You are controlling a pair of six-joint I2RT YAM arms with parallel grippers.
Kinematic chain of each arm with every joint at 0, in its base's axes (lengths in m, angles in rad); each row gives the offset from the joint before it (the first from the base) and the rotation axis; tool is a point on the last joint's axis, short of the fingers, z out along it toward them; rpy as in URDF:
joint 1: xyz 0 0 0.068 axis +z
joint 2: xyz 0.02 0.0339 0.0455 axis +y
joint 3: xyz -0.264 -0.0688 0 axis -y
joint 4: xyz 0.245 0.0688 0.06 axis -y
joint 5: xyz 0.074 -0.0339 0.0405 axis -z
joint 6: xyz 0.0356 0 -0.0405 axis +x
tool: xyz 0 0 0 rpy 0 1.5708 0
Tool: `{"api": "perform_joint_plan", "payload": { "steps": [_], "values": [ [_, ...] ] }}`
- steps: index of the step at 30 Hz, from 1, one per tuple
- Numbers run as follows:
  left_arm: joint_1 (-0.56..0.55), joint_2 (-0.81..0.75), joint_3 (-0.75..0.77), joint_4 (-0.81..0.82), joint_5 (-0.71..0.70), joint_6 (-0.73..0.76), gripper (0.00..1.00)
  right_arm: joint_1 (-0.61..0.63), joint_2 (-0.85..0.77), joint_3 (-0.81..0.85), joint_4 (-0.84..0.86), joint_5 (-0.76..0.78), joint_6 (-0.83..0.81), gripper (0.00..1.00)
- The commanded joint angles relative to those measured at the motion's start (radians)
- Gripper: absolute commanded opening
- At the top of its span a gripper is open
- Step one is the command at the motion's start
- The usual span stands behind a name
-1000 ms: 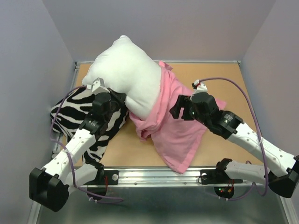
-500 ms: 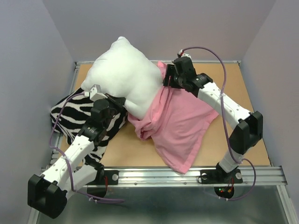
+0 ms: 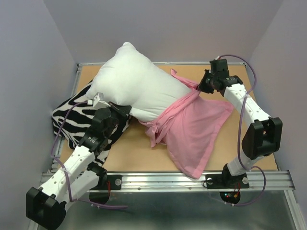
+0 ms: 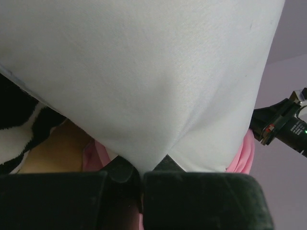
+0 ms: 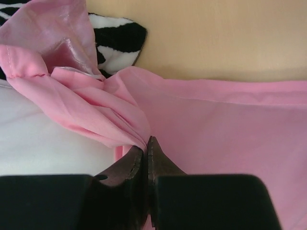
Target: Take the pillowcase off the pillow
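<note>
The white pillow [image 3: 134, 86] lies across the back left of the table, its right end still inside the pink pillowcase [image 3: 194, 129]. My left gripper [image 3: 123, 111] is shut on the pillow's near edge; in the left wrist view the fingertips [image 4: 125, 168] pinch a fold of the white pillow [image 4: 144, 72]. My right gripper [image 3: 201, 88] is shut on the bunched rim of the pillowcase at the back right. In the right wrist view my right gripper [image 5: 146, 143] clamps gathered pink pillowcase [image 5: 216, 124], with the pillow [image 5: 43, 143] showing white to its left.
A zebra-striped pillow [image 3: 76, 117] lies at the table's left edge under my left arm, and its corner [image 5: 117, 43] shows beyond the pink cloth. The pillowcase's loose end hangs over the table's front rail [image 3: 158, 179]. Grey walls enclose the table.
My right gripper swung from the middle to the back right, shut on the pillowcase rim and pulled it rightward. More white pillow is bared. The left gripper stayed shut.
</note>
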Motion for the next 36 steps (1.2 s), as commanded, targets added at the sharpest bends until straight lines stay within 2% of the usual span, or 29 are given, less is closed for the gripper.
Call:
{"api": "perform_joint_plan", "payload": {
  "steps": [1,6,9,11,12,15,18,19,21,22,27,29,33,36],
  "values": [
    [0.028,-0.091,-0.013,-0.026,-0.154,-0.012,0.0,-0.125,-0.02,-0.038,0.023,0.08,-0.007,0.07],
    [0.028,-0.134,-0.022,0.006,-0.136,0.0,0.0,-0.123,-0.016,-0.049,0.077,-0.07,0.005,0.04],
    [0.026,-0.128,0.013,0.043,-0.116,0.052,0.0,-0.116,-0.032,-0.032,0.073,-0.09,-0.021,0.23],
    [0.028,-0.107,0.057,0.037,-0.124,0.075,0.0,-0.095,-0.075,-0.038,0.073,-0.092,-0.044,0.44],
    [0.028,-0.079,0.101,0.038,-0.124,0.084,0.0,-0.081,-0.107,-0.043,0.073,-0.072,-0.05,0.63],
    [0.025,-0.012,0.192,0.042,-0.124,0.113,0.0,-0.002,-0.229,-0.024,0.067,-0.061,-0.087,0.79],
    [0.008,0.048,0.284,0.049,-0.134,0.149,0.0,0.113,-0.324,-0.032,0.021,-0.064,-0.097,0.82],
    [0.003,0.063,0.309,0.049,-0.144,0.167,0.0,0.191,-0.374,-0.065,0.008,-0.05,-0.099,0.82],
    [-0.009,0.118,0.391,0.049,-0.147,0.19,0.0,0.268,-0.425,-0.115,-0.006,0.018,-0.09,0.83],
    [-0.014,0.138,0.422,0.045,-0.157,0.202,0.0,0.325,-0.472,-0.188,-0.009,0.02,-0.085,0.84],
    [-0.037,0.276,0.592,0.046,-0.18,0.262,0.0,0.448,-0.595,-0.386,-0.003,0.0,-0.041,0.84],
    [-0.049,0.313,0.625,0.06,-0.185,0.27,0.0,0.54,-0.62,-0.45,0.013,0.005,-0.003,0.85],
    [-0.075,0.41,0.692,0.086,-0.202,0.276,0.0,0.698,-0.681,-0.512,0.024,0.033,0.057,0.87],
    [-0.095,0.461,0.734,0.094,-0.211,0.282,0.0,0.732,-0.707,-0.527,0.01,0.056,0.087,0.89]
  ]
}}
